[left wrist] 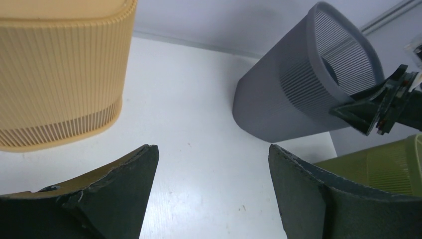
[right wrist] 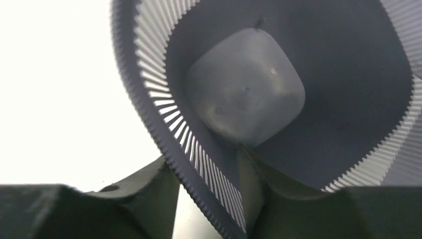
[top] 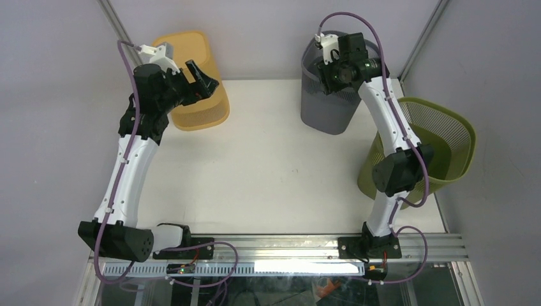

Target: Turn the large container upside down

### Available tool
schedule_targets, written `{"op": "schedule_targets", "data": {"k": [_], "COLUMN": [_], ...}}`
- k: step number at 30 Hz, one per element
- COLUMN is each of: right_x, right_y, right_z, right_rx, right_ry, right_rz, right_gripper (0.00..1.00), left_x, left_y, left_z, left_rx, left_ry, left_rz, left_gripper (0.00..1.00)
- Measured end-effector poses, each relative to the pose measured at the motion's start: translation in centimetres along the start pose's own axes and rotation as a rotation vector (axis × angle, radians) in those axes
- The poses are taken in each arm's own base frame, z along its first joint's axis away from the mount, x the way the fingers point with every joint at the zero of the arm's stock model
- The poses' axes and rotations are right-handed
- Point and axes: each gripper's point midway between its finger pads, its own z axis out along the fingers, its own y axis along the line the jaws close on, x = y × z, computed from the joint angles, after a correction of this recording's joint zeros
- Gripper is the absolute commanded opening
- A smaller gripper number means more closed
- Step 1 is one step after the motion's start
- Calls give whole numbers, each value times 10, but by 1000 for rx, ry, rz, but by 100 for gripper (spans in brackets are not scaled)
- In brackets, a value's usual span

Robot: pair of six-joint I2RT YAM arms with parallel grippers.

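Bins: three on the bench: grey bin, yellow bin, green bin.
Grey bin: back of the bench, right of centre, mouth up.
Right claw: pinching the grey bin's rim, one finger inside, one outside.
Left claw: spread, holding nothing, near the yellow bin.

We're in a robot test lab, no question. There's a plain white tabletop, boxed in by bare grey wall panels and slim metal frame posts. Along the near edge, an aluminium rail carries two bolted-down arms, with purple cables trailing off them. The props are a yellow basket far left, a grey basket just right of centre and a green basket at the right edge.
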Motion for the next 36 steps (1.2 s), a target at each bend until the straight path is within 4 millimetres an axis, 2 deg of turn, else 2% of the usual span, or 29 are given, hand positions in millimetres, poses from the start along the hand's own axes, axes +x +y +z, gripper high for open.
{"op": "schedule_targets", "data": {"k": [3, 5, 9, 11, 15, 18, 21, 25, 28, 31, 34, 36], "right_x": [-2, -3, -2, -2, -15, -33, -59, -79, -80, -71, -60, -54], "right_y": [7, 13, 22, 34, 86, 126, 157, 190, 217, 240, 257, 260], "right_z": [-5, -9, -21, -26, -33, -49, -64, -78, -79, -76, -75, -71], "right_rx": [-37, -51, -41, -67, -186, -320, -469, -670, -828, -957, -1034, -1048], "right_ry": [-10, -17, -11, -7, -38, -88, -170, -251, -245, -175, -98, -68], "right_rz": [-24, -34, -11, -12, 2, 49, 146, 296, 419, 531, 605, 640], "right_gripper": [12, 3, 0, 0, 0, 0, 0, 0, 0, 0, 0, 0], "left_x": [15, 21, 27, 29, 30, 30, 13, -38, -70, -96, -111, -112], "left_y": [2, 3, 3, 2, 3, 7, 13, 38, 45, 27, 14, 12], "left_z": [10, 16, 21, 22, 21, 18, 9, -13, -32, -49, -62, -64], "left_rx": [5, 2, 4, 8, 2, -29, -61, -135, -178, -158, -134, -126], "left_ry": [53, 73, 93, 98, 103, 115, 94, -20, -106, -181, -229, -233], "left_rz": [-8, -10, -12, -12, -10, -10, -13, -31, -29, -5, 10, 7], "left_gripper": [84, 84, 85, 85, 87, 88, 88, 89, 89, 89, 88, 88]}}
